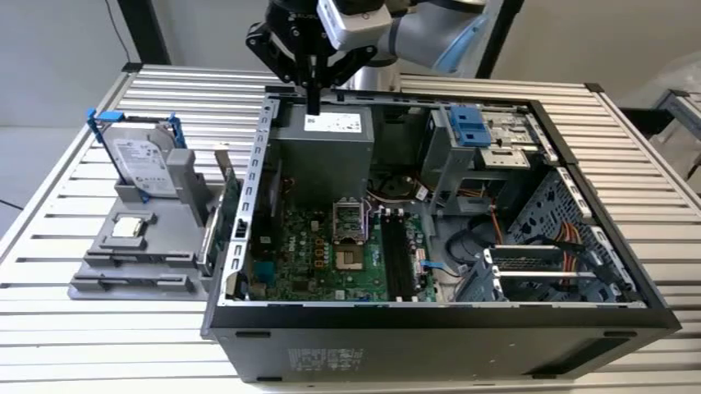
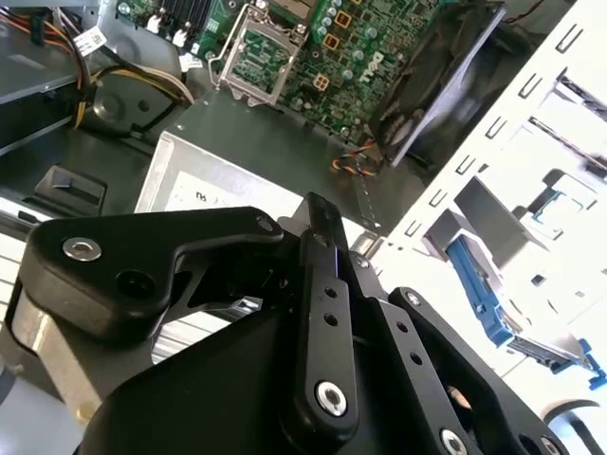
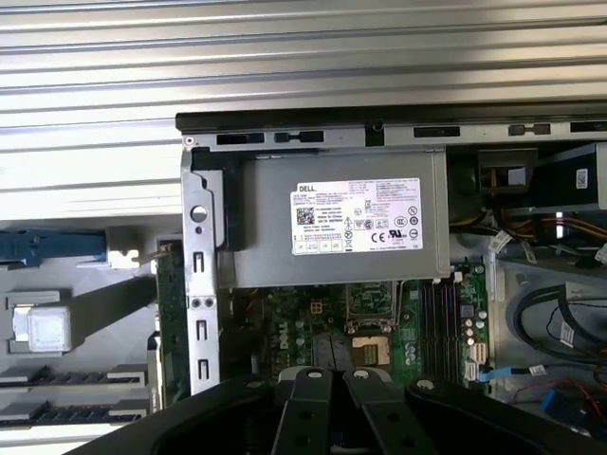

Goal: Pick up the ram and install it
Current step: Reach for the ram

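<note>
Claw (image 1: 314,105), fingers together and seemingly empty, hangs over the case (image 1: 438,336) rear edge. The ram (image 1: 226,180) stands on edge in the holder (image 1: 110,283) alongside; a good grasp needs fingers spread, square to its faces.

Ram (image 1: 223,176) is edge-on in the exterior view, so chips and label are a no-go. In the first wrist view the ram (image 3: 169,313) is just a green sliver tucked beside the case wall (image 3: 201,313), with one end lost under the gripper (image 3: 340,376). Drive (image 3: 47,248) gets chopped by the picture edge there. Arm (image 1: 438,29) runs off the top of the exterior view, and the table (image 1: 66,345) off the bottom. In the second wrist view the gripper (image 2: 318,213) blocks most of the PSU (image 2: 204,185), and much past the case wall is blown out white.
</note>
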You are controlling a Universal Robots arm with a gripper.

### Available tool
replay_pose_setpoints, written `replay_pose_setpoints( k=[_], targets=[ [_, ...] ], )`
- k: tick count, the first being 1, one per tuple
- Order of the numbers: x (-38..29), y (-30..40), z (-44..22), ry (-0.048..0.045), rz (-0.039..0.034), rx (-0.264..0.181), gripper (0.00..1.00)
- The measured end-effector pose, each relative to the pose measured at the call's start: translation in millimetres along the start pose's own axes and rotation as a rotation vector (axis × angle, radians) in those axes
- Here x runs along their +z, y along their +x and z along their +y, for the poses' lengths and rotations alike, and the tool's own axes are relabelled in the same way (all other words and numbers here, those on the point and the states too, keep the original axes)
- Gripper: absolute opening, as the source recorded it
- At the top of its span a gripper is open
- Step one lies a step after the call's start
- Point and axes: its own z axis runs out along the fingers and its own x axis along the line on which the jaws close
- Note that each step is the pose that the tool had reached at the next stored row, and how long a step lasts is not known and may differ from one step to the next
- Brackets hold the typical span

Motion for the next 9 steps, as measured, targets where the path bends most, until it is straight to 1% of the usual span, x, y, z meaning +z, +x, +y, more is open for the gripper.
replay_pose_setpoints(
  k=[9],
  targets=[
    [-0.2,9.4,-0.8,0.0000,0.0003,0.000,0.00]
  ],
)
